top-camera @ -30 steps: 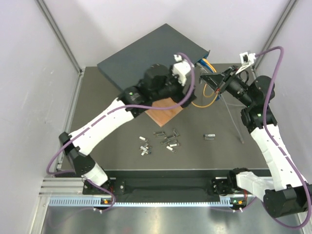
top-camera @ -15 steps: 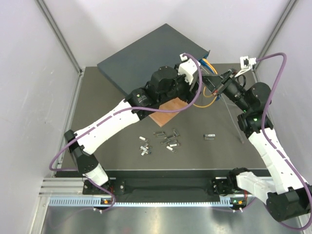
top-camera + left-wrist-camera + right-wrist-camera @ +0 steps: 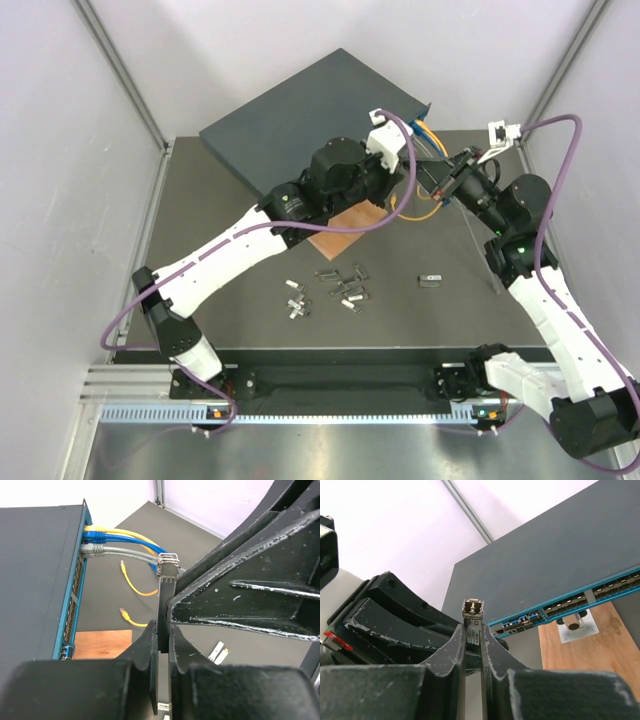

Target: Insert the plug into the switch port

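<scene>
The switch (image 3: 300, 110) is a flat dark box at the back, its teal port face (image 3: 75, 595) turned to the right. The plug (image 3: 472, 612) is a small metal module with a silver end, held in the air in front of that face. My right gripper (image 3: 473, 632) is shut on its lower body. My left gripper (image 3: 163, 630) is shut on the same plug (image 3: 166, 575) from the opposite side. The two grippers meet beside the switch's right corner, left gripper (image 3: 396, 174) against right gripper (image 3: 442, 180). The plug is apart from the ports (image 3: 570, 600).
Yellow, blue and grey cables (image 3: 120, 540) run out of the switch's ports, and loose yellow cable ends (image 3: 127, 615) lie on the mat. A thin brown board (image 3: 345, 225) lies below the left wrist. Several loose plugs (image 3: 340, 285) and one more (image 3: 430, 280) lie mid-table.
My left arm has barely moved beside the right gripper, and its jaws have closed from wide open onto the plug. The right gripper has shifted slightly left.
</scene>
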